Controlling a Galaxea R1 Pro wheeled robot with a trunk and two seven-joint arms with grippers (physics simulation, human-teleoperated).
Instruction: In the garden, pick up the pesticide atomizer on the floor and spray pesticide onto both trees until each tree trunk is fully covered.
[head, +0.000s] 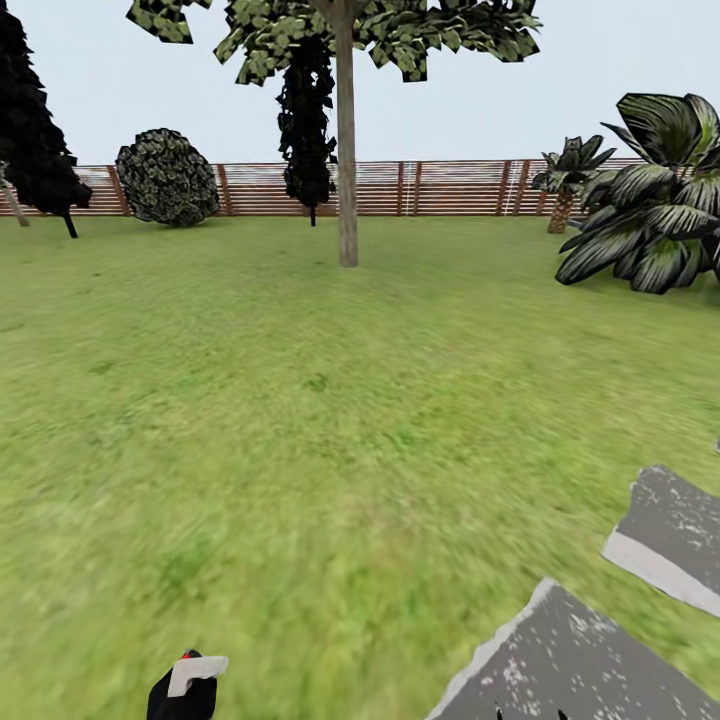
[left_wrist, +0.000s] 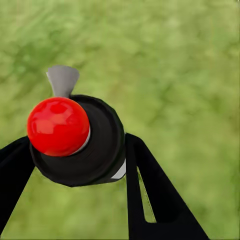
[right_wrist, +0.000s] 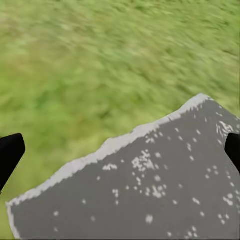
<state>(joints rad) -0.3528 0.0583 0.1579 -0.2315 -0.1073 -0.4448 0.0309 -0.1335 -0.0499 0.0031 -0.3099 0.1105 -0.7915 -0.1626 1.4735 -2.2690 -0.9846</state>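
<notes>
This is an outdoor garden, rendered in simulation. A wide green lawn (head: 300, 420) runs back to a brown horizontal-slat wooden fence (head: 450, 188) under a pale open sky. A tall tree with a straight bare trunk (head: 347, 160) stands on the grass before the fence, its leafy crown high up. Near-black cone-shaped trees (head: 30, 120) and a round dark bush (head: 167, 178) line the fence at the lawn's far left edge, and striped-leaf plants (head: 650, 200) crowd its right edge. Dark-grey stepping slabs (head: 580, 660) with pale rims lie in the grass at the near right corner.
</notes>
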